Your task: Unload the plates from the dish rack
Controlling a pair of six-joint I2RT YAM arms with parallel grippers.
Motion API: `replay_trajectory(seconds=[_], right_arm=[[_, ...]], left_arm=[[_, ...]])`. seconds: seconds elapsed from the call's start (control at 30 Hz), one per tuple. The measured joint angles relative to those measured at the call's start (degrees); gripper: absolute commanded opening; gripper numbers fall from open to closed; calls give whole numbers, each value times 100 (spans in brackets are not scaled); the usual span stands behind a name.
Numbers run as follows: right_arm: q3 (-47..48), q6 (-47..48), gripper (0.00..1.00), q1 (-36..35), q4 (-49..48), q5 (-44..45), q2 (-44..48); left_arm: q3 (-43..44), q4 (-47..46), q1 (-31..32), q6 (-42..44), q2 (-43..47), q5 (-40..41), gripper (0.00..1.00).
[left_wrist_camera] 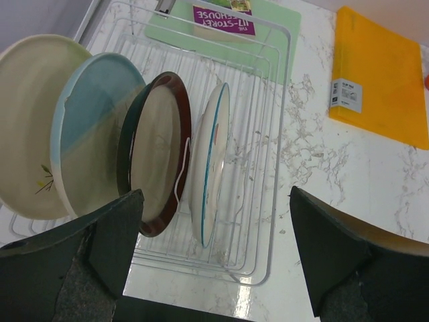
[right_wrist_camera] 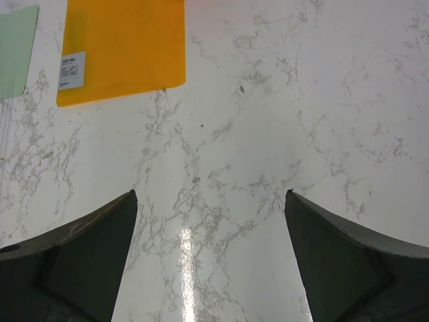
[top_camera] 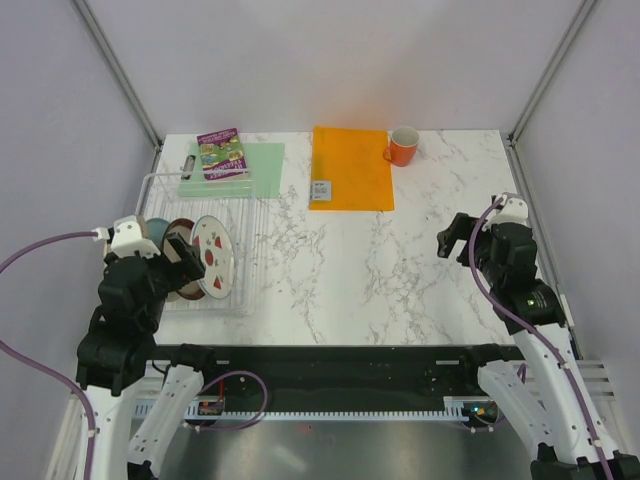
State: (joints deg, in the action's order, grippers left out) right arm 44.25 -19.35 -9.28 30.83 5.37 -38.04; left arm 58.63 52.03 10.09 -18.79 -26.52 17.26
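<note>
White wire marks the dish rack point(top_camera: 212, 192) at the left of the marble table point(top_camera: 380, 260) in your top view. Its near rim is close to the table's front edge, and its far end lies over a green mat point(top_camera: 262, 165) that carries a book point(top_camera: 222, 153). Only the strawberry plate point(top_camera: 216, 256) reads clearly here, standing on edge. The left arm covers most of the other plates, and the left gripper point(top_camera: 188, 252) hangs over them, so you cannot tell whether it touches any. A wide stretch of marble separates the rack from the right gripper point(top_camera: 450, 236); an orange sheet point(top_camera: 350, 167) and an orange mug point(top_camera: 403, 146) sit at the far edge. In your left wrist view all four plates stand upright in adjoining slots. The cream plate point(left_wrist_camera: 27, 134), cut off by the frame, comes first, then the blue-and-beige plate point(left_wrist_camera: 94, 127) and the dark-rimmed beige plate point(left_wrist_camera: 157, 151). The strawberry plate is last and edge-on, its red pattern showing only in slivers. The jaws are spread wide and grip nothing; one finger point(left_wrist_camera: 110, 241) hides the lower edges of the two middle plates. Wire slots run on past the strawberry plate to the rack's far rim. In your right wrist view the jaws are likewise parted over marble, holding nothing, with the orange sheet cropped at the top and a sliver of green mat at the left edge.
</note>
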Motion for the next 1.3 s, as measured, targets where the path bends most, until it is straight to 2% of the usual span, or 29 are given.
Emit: replay_trajectory(seconds=[0.43, 0.5, 0.53, 0.57, 0.63, 1.0, 1.17, 1.2, 1.23, 1.3], right_arm=[[-184, -90, 98, 0, 11, -55, 247], [-186, -96, 98, 0, 11, -57, 247], [-186, -98, 98, 0, 9, -57, 238], [-188, -103, 98, 0, 9, -57, 227], [-195, -103, 98, 0, 7, -57, 216], [-326, -146, 98, 0, -13, -50, 223], [-378, -151, 98, 0, -44, -57, 149], [-382, -149, 98, 0, -50, -61, 122], [-387, -149, 98, 0, -48, -79, 94], [-393, -146, 98, 0, -59, -103, 42]], left_arm=[[-592, -149, 0, -186, -695, 87, 83], [-667, -236, 0, -197, -796, 133, 67], [-710, -291, 0, -212, -848, 166, 62], [-765, -345, 0, -227, -898, 199, 62], [-885, -474, 0, -236, -975, 236, 50], [-1032, -826, 0, -247, -1606, 568, 40], [-1025, -896, 0, -369, -2153, 721, 39], [-1025, -896, 0, -400, -2262, 763, 33], [-1025, -896, 0, -428, -2347, 815, 19], [-1025, -876, 0, -400, -2417, 911, 9]])
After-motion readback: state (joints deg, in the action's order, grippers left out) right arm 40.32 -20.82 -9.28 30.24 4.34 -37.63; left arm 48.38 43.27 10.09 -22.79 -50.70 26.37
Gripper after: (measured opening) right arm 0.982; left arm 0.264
